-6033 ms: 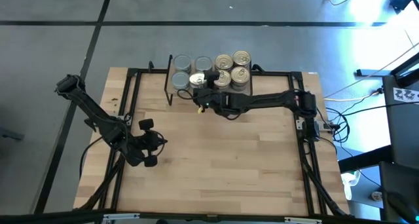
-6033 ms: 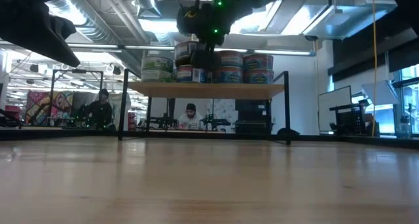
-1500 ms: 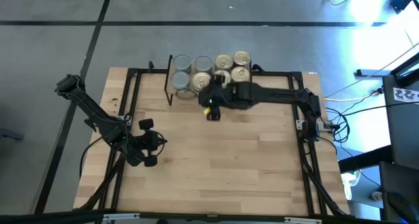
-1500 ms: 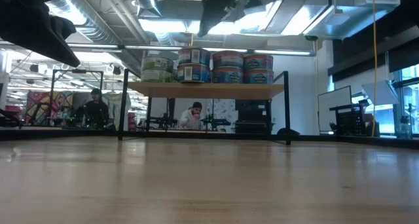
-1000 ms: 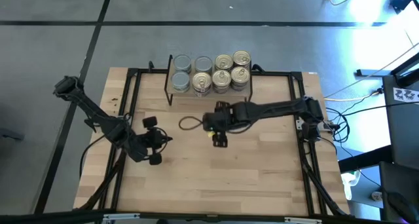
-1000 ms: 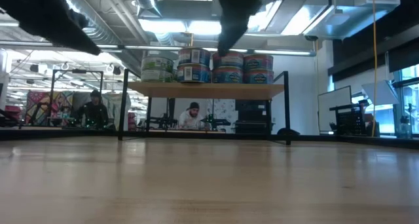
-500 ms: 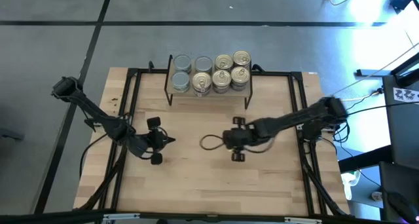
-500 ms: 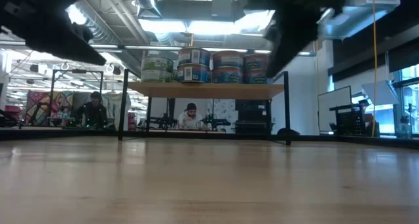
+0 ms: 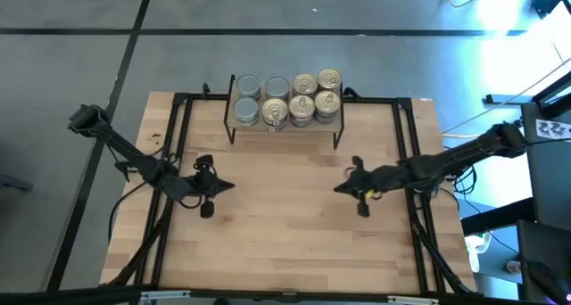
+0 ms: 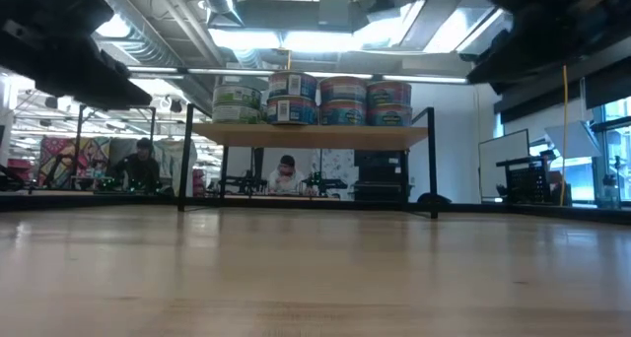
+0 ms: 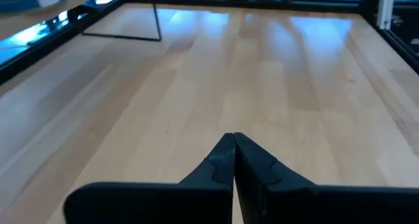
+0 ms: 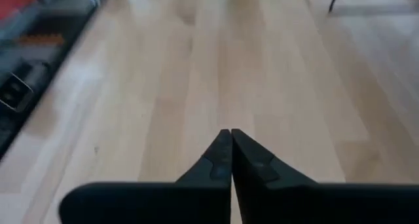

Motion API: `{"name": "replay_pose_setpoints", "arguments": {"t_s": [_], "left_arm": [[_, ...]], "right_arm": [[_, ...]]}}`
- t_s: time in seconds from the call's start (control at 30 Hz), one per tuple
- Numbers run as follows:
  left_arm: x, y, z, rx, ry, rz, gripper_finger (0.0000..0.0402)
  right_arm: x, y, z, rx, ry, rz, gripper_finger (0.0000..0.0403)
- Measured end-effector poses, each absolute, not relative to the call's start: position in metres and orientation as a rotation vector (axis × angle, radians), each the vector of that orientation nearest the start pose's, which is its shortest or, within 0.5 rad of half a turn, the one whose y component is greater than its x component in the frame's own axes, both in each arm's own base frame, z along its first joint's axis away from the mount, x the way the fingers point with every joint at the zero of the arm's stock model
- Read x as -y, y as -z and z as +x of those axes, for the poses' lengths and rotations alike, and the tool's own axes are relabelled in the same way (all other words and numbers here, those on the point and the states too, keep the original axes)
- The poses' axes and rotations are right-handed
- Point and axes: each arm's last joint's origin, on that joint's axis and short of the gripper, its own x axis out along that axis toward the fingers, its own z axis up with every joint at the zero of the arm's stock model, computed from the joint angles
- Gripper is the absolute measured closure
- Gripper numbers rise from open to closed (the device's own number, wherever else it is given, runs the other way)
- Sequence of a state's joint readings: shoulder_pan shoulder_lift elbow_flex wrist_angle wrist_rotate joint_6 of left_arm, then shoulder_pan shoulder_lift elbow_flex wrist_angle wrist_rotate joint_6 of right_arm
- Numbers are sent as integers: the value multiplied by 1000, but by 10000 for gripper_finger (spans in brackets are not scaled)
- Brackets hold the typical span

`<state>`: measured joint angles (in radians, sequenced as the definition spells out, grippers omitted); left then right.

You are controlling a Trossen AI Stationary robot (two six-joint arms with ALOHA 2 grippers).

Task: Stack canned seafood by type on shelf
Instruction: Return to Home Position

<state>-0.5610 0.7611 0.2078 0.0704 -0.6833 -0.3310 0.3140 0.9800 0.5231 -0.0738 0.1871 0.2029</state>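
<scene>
Now backed the right end effector (image 9: 342, 188) from the shelf (image 10: 311, 135) toward the table's (image 9: 285, 243) right edge, pressed together and empty; left end effector (image 9: 228, 187) likewise, left side. Leaves all cans (image 9: 302, 110) stacked there; seemingly done.

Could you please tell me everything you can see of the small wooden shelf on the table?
The shelf is a low, light-wood rectangular board carried on thin black metal legs, open underneath so the room shows through. It stands level and upright on the table, at the middle of its far edge as the low view sees it. Its top is nearly covered by cans, set four across in two rows and stacked two high at the front. Nothing else touches it.
</scene>
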Motion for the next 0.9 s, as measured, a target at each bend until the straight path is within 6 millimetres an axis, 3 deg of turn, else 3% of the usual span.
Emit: {"name": "replay_pose_setpoints", "arguments": {"t_s": [0.4,0.9], "left_arm": [[59,-160,131,-371,-268,-110,399],[56,-145,120,-169,-93,-226,400]], "right_arm": [[-39,-194,134,-210,-143,104,399],[-31,-176,101,-14,-263,148,399]]}}
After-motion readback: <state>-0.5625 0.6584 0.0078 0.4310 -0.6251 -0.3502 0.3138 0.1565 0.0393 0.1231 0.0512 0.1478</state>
